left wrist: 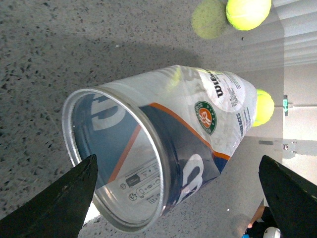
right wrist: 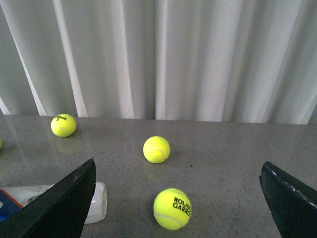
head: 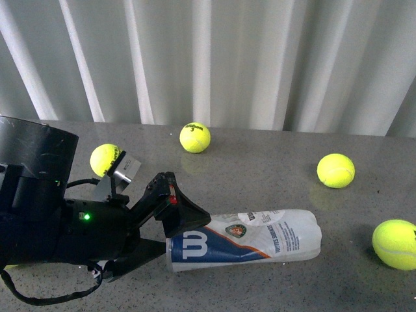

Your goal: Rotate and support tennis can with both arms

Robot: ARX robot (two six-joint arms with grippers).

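Straddling the open, silver-rimmed end of the tennis can [head: 260, 237], the left gripper [head: 177, 233] has its jaws spread wide, one finger above the rim and one below it in the lower left of the front view. In the left wrist view the fingers [left wrist: 69, 198] sit at the bottom corners with the can's mouth between them. Whether either finger touches the rim cannot be told.

The can lies on its side on the grey table [head: 260, 188], lower centre of the front view, with its closed clear end pointing right.

The right gripper [right wrist: 178, 208] is also spread wide and holds nothing. Its wrist view catches only the can's clear end at lower left, so it looks well short of the can.

Four tennis balls lie around: one [head: 106, 160] just above the left arm, one [head: 195, 137] at upper centre, one [head: 336, 170] at right and one [head: 394, 244] at the right edge.

This reads as the approach before the first grasp. Next, the left jaws likely need to close on the rim end while the right arm comes in to the closed end for support.
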